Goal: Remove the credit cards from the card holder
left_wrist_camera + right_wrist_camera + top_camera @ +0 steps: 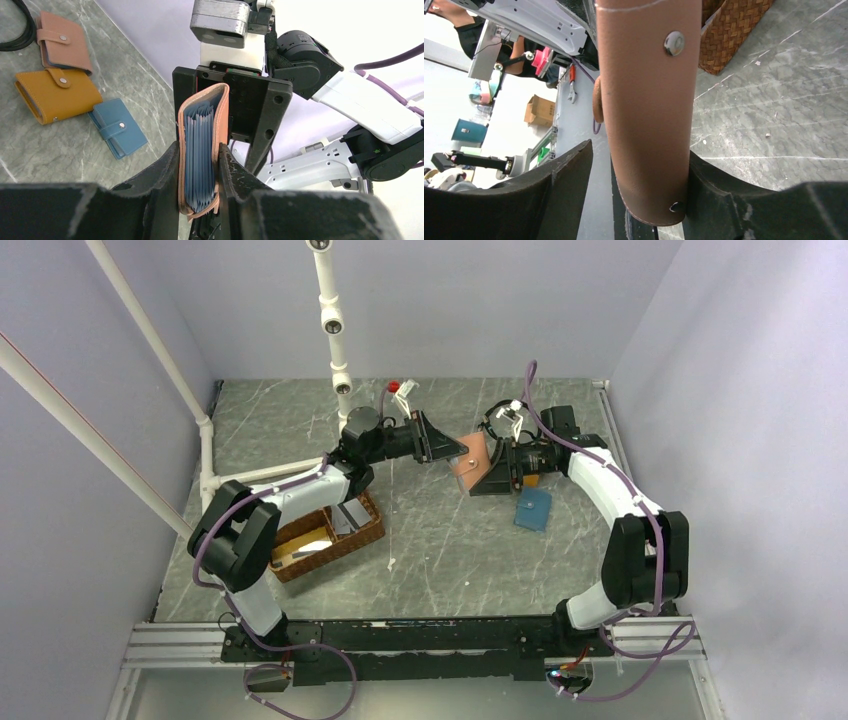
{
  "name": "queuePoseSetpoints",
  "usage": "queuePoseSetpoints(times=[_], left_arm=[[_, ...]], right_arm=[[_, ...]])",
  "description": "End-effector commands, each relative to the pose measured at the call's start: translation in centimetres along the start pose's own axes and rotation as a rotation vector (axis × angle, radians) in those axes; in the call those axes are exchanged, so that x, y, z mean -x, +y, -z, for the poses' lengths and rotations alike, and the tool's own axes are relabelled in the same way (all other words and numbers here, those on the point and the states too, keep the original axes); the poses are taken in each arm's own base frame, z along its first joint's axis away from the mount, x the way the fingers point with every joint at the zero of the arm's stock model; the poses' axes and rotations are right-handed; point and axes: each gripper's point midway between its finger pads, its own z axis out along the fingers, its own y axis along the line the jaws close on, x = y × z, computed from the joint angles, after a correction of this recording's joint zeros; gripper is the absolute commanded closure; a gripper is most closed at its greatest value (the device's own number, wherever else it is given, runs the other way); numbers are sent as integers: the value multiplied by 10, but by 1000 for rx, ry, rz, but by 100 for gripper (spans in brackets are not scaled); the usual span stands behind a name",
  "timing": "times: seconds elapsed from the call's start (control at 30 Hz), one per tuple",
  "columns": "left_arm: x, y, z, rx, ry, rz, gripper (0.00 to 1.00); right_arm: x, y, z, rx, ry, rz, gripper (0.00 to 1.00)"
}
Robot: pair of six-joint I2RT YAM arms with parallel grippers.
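The salmon-pink card holder (472,468) hangs above the table's middle, with my left gripper (455,450) shut on it. In the left wrist view both fingers press the card holder (200,145) edge-on, showing its light-blue pockets; no card shows in them. My left gripper (198,150) grips its upper part. My right gripper (490,475) faces it from the right, open around the card holder's brown outer cover (649,100). In the right gripper (639,155), the right finger touches the cover and the left finger stands apart. Two grey credit cards (350,515) lie in the basket.
A wicker basket (375,530) stands left of centre, under the left arm. A teal-blue wallet (533,508) lies on the table beneath the right arm. Beside it lie an orange wallet (55,95) and another salmon wallet (62,42). White pipes (335,330) rise at the back.
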Motion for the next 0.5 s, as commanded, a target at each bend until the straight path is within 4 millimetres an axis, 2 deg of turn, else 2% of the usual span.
queuePoseSetpoints(times=[0.0,0.07,0.2,0.27,0.3,0.47], left_arm=[[32,-45,-2,-107,-79,-118,100],[32,-45,-2,-109,-78,-118,100],[32,-45,-4,-108,-73,-117,100],[34,-44,-4,-96,-75,-114,100],[34,-43,-4,-84,-76,-111,92],[40,-29,0,53,-93,-90,48]], right_arm=[[18,11,0,43,-19,79,42],[19,12,0,46,-20,81,50],[24,13,1,47,-23,79,85],[26,13,1,35,-20,87,96],[26,13,2,26,-18,93,99],[29,7,3,-28,-7,111,100]])
